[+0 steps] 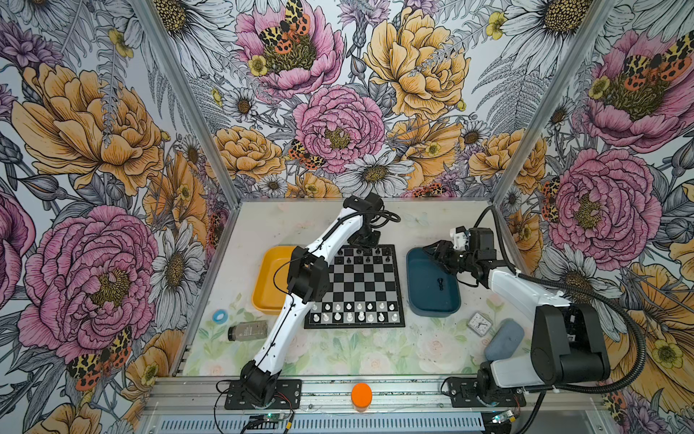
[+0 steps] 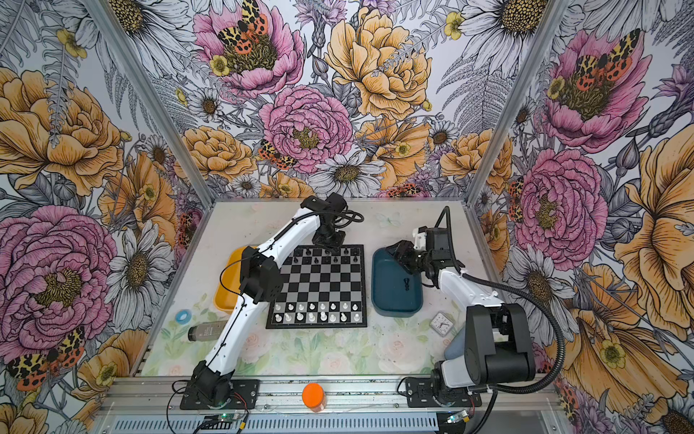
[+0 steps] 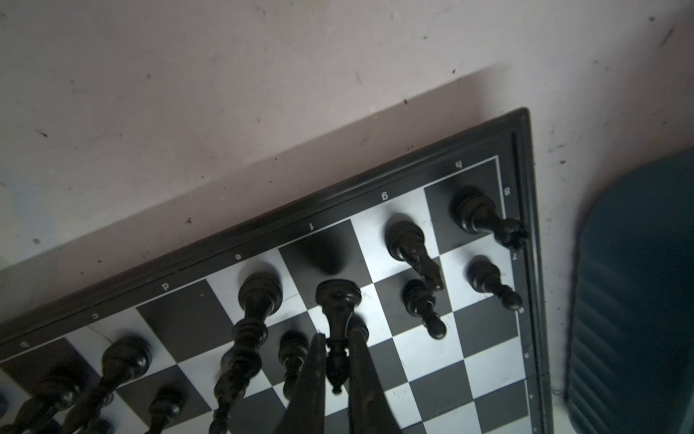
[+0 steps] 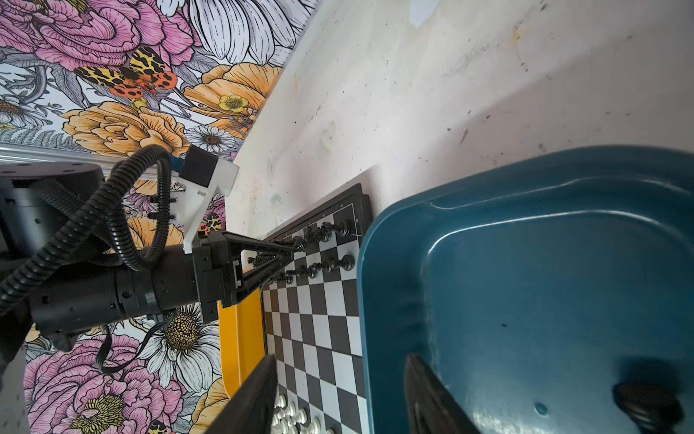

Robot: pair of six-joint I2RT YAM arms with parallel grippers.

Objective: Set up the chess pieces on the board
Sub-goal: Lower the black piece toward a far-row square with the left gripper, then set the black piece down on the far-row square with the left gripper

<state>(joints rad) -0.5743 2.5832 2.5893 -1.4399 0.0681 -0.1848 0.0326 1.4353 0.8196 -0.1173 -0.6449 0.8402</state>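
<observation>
The counter [image 1: 338,349] carries the board [image 1: 356,285], which lies beneath the left tool [image 3: 336,338]; that tool hangs over the board's far edge. The dark blue tray [image 1: 424,297] sits under the right tool [image 4: 338,364]. The yellow tray [image 1: 268,270] is on the board's other side, well apart from the right tool. The right tool's jaws stand apart with nothing between them, above the tray's rim nearest the board. The left tool is closed on a tall black piece [image 3: 338,312], clamped near its top, with its base over the far rows by the f file. Other black chess pieces [image 3: 411,240] stand on either side of the left tool. A lone black piece [image 1: 440,284] lies in the blue tray near the right tool.
</observation>
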